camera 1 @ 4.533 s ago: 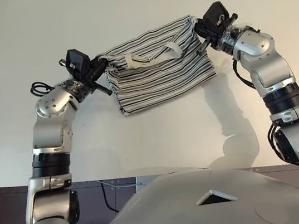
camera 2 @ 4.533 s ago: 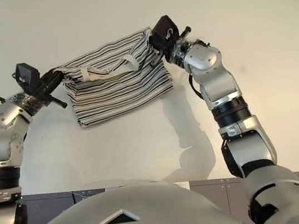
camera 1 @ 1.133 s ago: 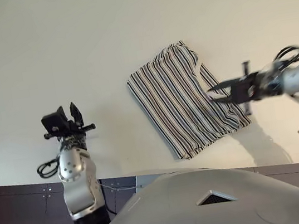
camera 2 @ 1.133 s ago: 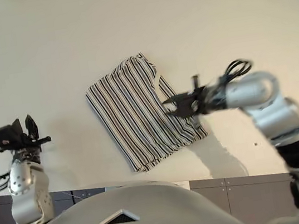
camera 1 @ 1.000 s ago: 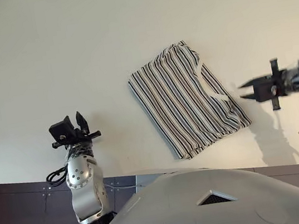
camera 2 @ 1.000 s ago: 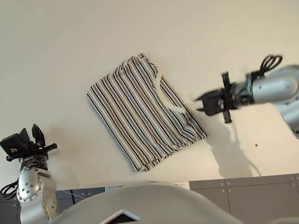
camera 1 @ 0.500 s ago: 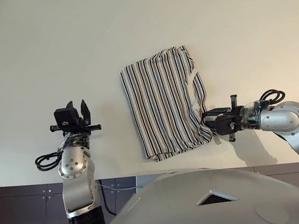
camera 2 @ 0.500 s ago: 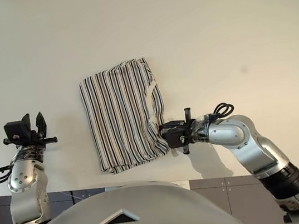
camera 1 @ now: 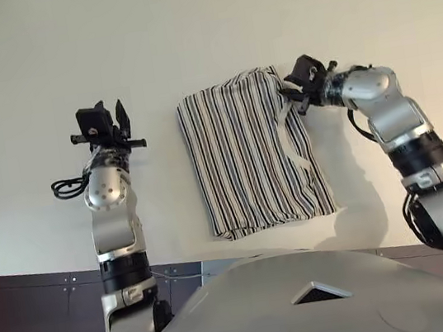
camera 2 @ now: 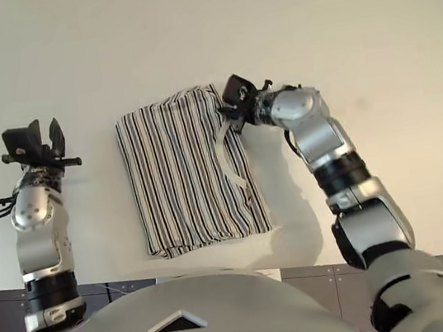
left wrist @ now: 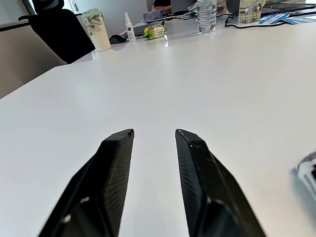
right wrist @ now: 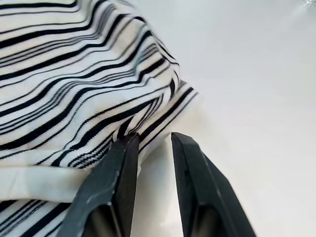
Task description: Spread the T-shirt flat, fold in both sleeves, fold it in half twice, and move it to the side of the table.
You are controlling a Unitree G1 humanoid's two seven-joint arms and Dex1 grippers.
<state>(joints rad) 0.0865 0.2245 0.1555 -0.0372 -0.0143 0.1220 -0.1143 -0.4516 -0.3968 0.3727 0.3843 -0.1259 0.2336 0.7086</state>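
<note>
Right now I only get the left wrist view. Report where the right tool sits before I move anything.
Observer: The right tool is at the far right corner of the folded T-shirt, open.
Operator: Say whether it grips cloth.
Observer: Not clamped; its fingers stand apart, one touching the hem.
Operator: Give the shirt's position.
Observer: It lies flat, close to the front edge of the table.

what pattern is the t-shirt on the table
The T-shirt has narrow black and white stripes, seen best in the right wrist view.
</note>
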